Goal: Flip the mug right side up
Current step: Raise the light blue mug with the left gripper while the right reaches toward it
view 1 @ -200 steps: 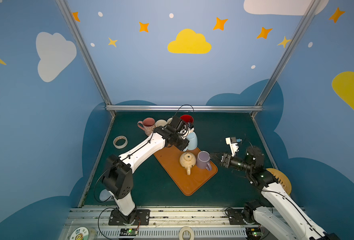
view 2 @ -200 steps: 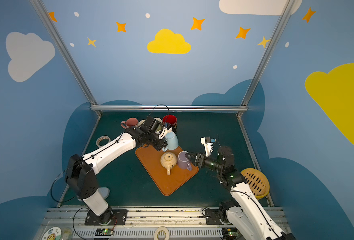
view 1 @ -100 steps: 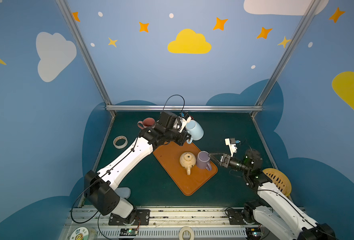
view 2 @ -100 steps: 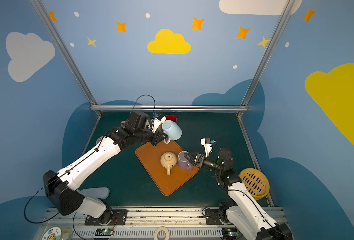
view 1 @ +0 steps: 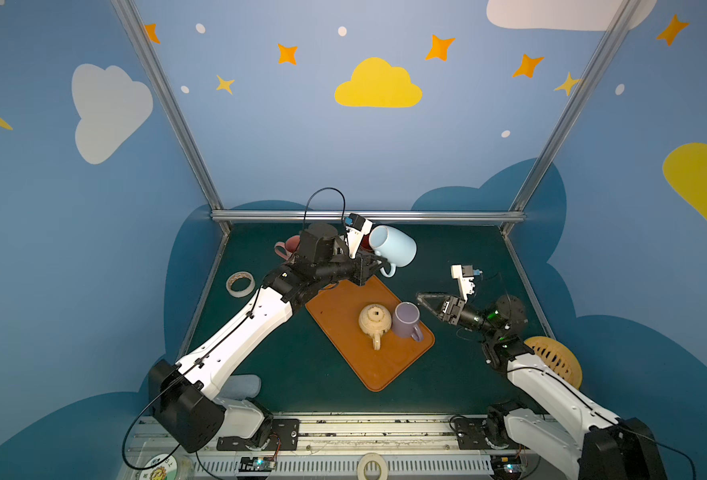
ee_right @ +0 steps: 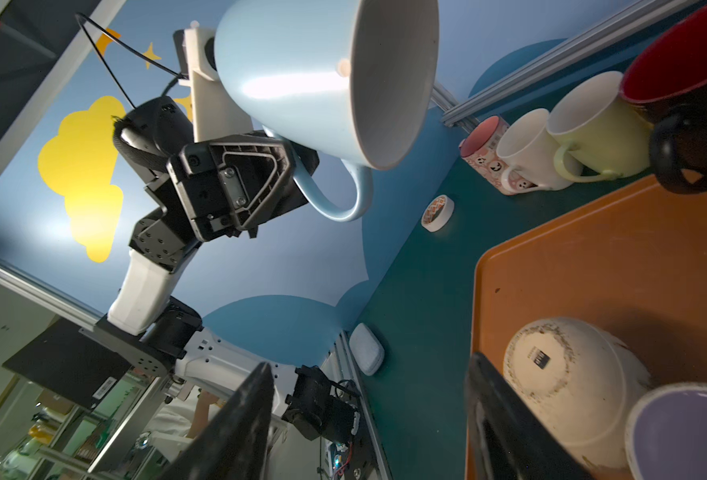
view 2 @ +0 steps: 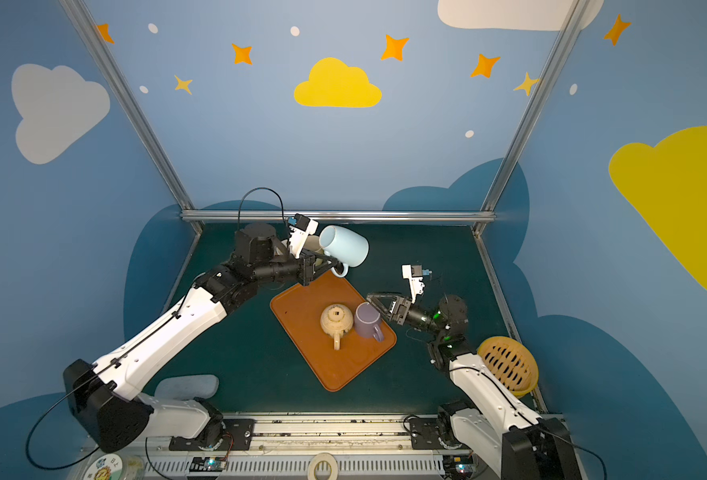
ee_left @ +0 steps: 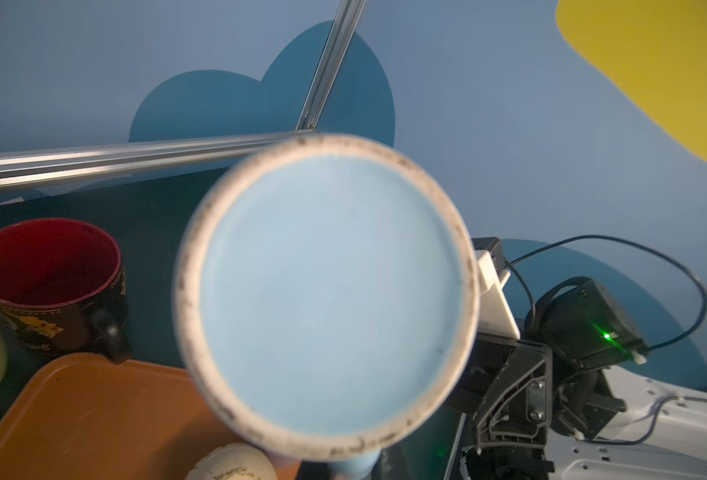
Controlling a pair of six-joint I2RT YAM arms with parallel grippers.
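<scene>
Left gripper (view 1: 379,266) grasps the blue mug (view 1: 395,247) by its handle, sideways aloft at the tray's (view 1: 343,303) twelve o'clock.
Right gripper (view 1: 425,300) hangs open, empty; gripped off-centre, the mug could swivel and drop.

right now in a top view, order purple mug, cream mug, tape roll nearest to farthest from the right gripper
1. purple mug, on the tray, right beside the right gripper
2. cream mug, next to it on the tray
3. tape roll, far left in view

Soft even light, the mug (ee_left: 327,291) blurred in the left wrist view (top views bow at edges)
</scene>
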